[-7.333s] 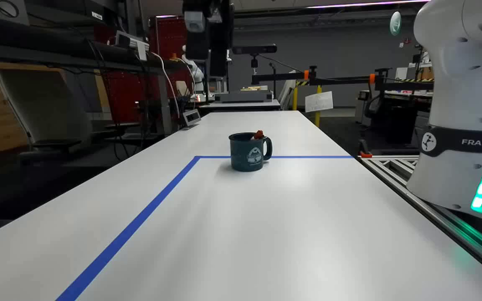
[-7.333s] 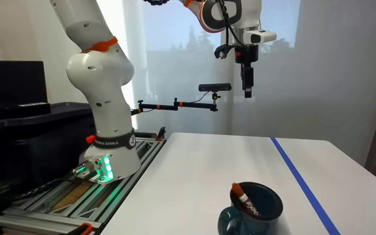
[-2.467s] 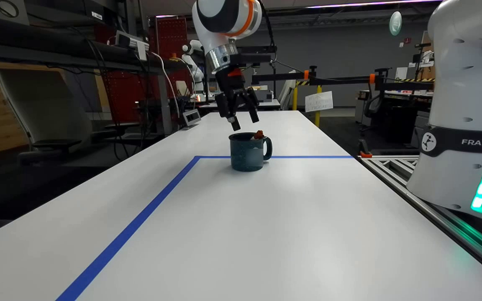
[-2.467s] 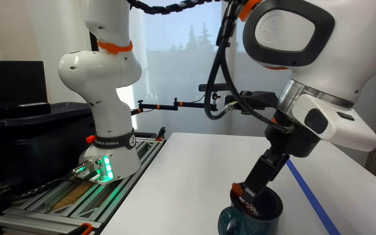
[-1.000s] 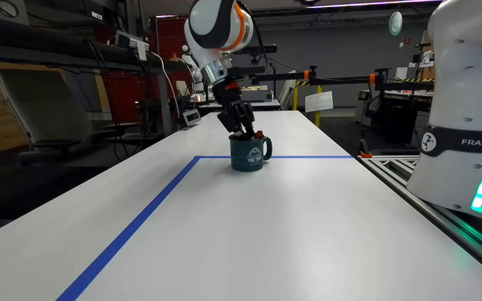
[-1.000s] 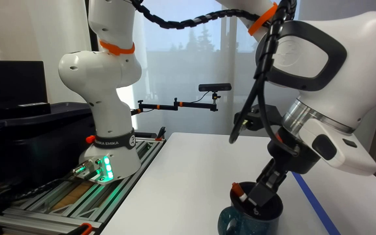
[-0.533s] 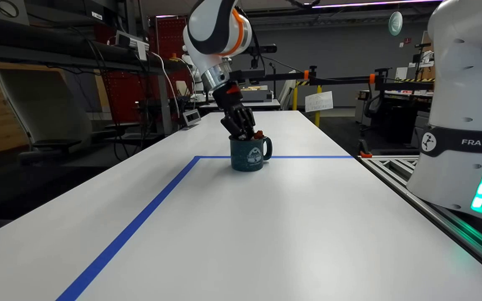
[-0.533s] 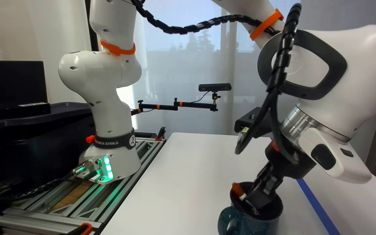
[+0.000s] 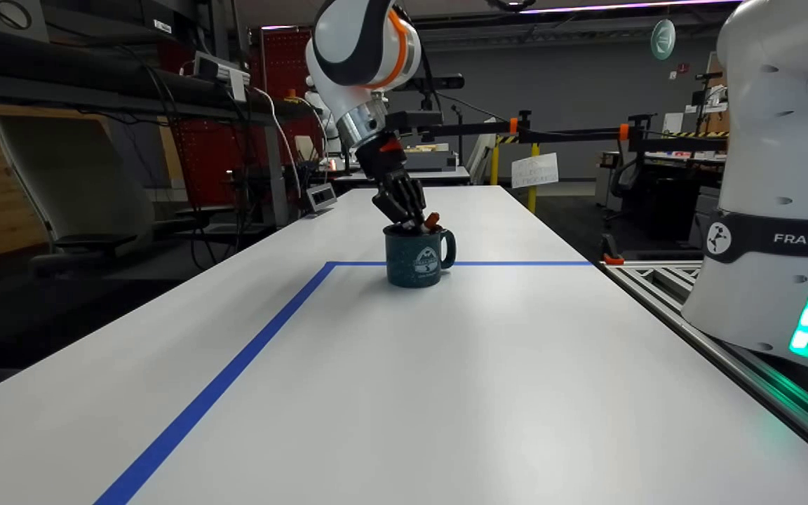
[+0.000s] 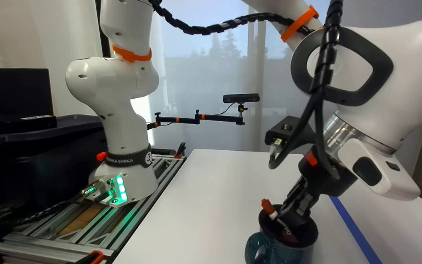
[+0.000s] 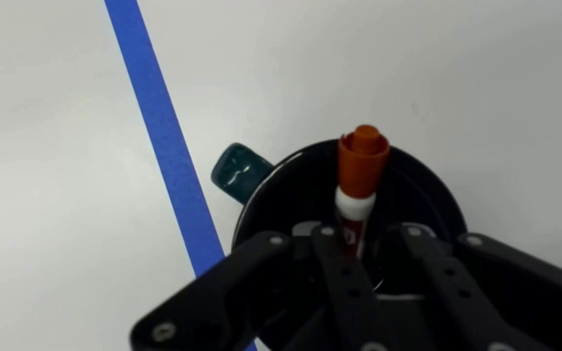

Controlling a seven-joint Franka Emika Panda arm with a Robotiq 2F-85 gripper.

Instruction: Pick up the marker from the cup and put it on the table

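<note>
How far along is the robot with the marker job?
Done: the pincer reaches down into the cup.
In hand: the marker looks gripped, its orange end poking up above the cup.
Left: lifting the marker clear, since its lower part is inside the cup, then laying it on the white table.

Cup (image 9: 407, 261) glossy, speckled; marker (image 11: 357, 187) smooth plastic; table (image 9: 488, 379) smooth, soft sheen; wrist collar (image 9: 362, 124) shiny metal.

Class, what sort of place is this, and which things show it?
Probably a robotics lab: a white robot arm is mounted beside a table marked with blue tape, and what looks like a camera sits on a black boom.
</note>
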